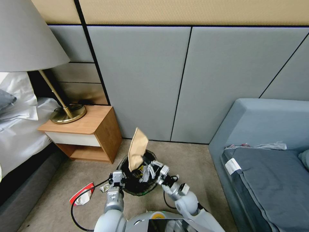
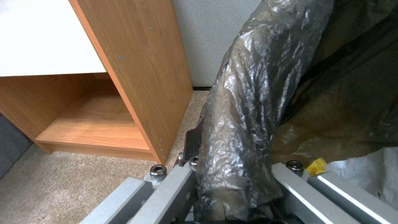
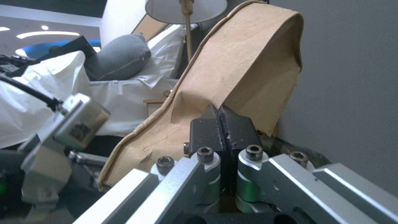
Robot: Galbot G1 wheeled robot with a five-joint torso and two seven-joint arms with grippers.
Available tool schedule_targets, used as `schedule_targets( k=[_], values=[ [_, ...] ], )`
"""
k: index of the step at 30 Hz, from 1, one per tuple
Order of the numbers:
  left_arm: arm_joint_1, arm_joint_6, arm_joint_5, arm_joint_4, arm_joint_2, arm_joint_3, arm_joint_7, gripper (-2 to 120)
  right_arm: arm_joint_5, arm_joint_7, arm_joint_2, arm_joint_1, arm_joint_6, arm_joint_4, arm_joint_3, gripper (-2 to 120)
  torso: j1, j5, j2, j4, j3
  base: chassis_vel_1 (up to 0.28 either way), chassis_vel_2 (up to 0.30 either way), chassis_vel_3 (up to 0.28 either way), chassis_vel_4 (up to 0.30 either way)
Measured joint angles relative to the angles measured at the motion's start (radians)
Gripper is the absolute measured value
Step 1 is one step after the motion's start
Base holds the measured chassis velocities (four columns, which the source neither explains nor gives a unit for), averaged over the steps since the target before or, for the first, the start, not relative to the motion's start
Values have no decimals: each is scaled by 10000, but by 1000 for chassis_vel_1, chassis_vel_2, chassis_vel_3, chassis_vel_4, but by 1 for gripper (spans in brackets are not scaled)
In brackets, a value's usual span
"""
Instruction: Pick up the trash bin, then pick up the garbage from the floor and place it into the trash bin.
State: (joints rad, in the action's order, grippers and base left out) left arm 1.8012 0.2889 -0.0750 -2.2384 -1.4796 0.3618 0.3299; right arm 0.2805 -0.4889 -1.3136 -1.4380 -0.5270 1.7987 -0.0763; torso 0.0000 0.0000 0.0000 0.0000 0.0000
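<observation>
The trash bin [image 1: 139, 192] sits on the floor [image 1: 193, 167] in front of me, a black bag folded over its rim. My left gripper [image 1: 118, 176] is shut on the near-left rim; the left wrist view shows the bag-covered rim [image 2: 240, 118] pinched in my left gripper [image 2: 234, 189]. My right gripper [image 1: 147, 171] is shut on a piece of garbage, a brown paper bag [image 1: 137, 149] standing upright over the bin's mouth. In the right wrist view the black fingertips [image 3: 207, 130] clamp the brown paper [image 3: 244, 68]. A red-and-white wrapper [image 1: 83, 194] lies on the floor to the left.
A wooden nightstand [image 1: 96, 129] with a brass lamp [image 1: 68, 113] stands just left of the bin, beside a bed [image 1: 19, 129]. A blue-grey sofa [image 1: 267, 154] fills the right side. A panelled wall [image 1: 145, 80] is close behind. Inside the bin lie a yellow scrap [image 2: 316, 166] and white tissue [image 2: 365, 177].
</observation>
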Motion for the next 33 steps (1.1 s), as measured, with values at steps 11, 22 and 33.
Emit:
schedule_targets(
  k=[11,22,33],
  values=[
    [-16,2,48,-38,12,32,-4,0,25,-18,-111,-125,-229,-687,-188,0,0,0,0,0,0,0,0,0,0],
    [-111,56,127,-42,24,64,-4,0,19,-123,-143,-113,-263,-883,-241,0,0,0,0,0,0,0,0,0,0],
    [-136,68,163,-24,37,64,-5,0,-191,-158,-122,-254,-250,-834,-245,39,0,0,0,0,0,0,0,0,0]
  ],
)
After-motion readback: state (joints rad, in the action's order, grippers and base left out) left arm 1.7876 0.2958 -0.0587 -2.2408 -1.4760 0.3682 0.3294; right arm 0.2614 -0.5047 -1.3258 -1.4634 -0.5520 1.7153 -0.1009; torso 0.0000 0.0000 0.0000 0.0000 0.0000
